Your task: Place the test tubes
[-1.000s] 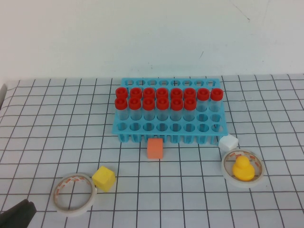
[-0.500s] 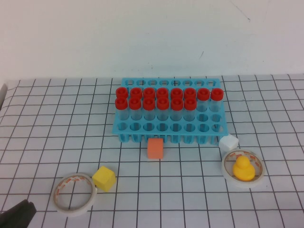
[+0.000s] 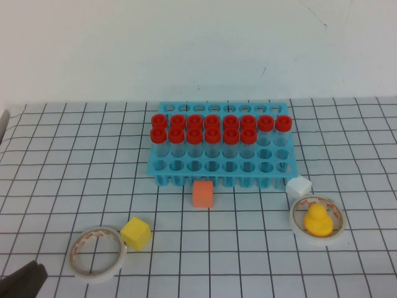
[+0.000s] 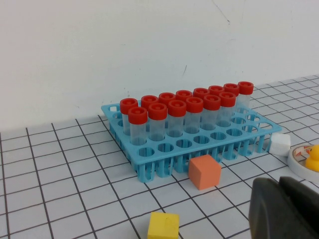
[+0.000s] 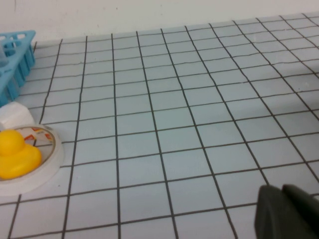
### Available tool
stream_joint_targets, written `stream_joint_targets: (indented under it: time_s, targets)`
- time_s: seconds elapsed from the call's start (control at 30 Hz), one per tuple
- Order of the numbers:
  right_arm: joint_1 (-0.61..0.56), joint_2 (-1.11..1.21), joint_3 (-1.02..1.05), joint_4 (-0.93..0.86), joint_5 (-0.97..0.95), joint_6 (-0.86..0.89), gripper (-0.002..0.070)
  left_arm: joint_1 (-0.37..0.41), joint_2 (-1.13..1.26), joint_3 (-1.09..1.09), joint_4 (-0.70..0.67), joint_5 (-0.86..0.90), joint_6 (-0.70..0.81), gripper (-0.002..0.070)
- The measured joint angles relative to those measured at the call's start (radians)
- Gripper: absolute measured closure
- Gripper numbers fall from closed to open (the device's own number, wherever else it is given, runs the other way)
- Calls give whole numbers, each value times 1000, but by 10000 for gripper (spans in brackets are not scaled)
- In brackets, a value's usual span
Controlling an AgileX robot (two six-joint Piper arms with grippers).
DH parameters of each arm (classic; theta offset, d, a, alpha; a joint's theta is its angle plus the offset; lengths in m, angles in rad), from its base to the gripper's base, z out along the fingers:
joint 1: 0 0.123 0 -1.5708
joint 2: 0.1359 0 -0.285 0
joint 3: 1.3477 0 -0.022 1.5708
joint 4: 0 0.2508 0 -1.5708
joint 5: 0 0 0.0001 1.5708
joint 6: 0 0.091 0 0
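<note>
Red-capped clear plastic test tubes (image 3: 212,143) stood upright in two rows of the blue plastic rack (image 3: 217,169) at mid-table. The left gripper (image 3: 34,273), fingers together and empty, sat at the near left corner by a white tape roll (image 3: 96,251). The right gripper (image 5: 283,199), likewise closed and empty, hung low over the gridded mat (image 5: 174,124).

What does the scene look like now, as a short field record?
rack: blue plastic test tube rack, upright, far middle
tubes: fourteen red-capped clear tubes, eight behind, six in front
left gripper: shut, empty, near-left corner
right gripper: shut, empty, outside the high view
clutter: orange cube before the rack; yellow duck inside right tape roll
</note>
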Motion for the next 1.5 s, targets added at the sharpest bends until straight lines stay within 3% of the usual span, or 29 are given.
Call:
stream_joint_targets:
  time_s: [0.97, 1.1, 1.23, 1.33, 1.5]
  targets:
    - [0, 0, -2, 0, 6, -66, 678, 0, -2, 15, -11, -2, 28, 676]
    - [0, 0, -2, 0, 8, -66, 678, 86, -65, 71, -226, 0, 365, 676]
    - [0, 0, -2, 0, 8, -66, 678, 257, -165, 115, -440, 6, 644, 676]
    - [0, 0, -2, 0, 8, -66, 678, 397, -181, 137, -517, 9, 761, 676]
    - [0, 0, -2, 0, 10, -66, 678, 576, -184, 170, -535, 61, 813, 676]
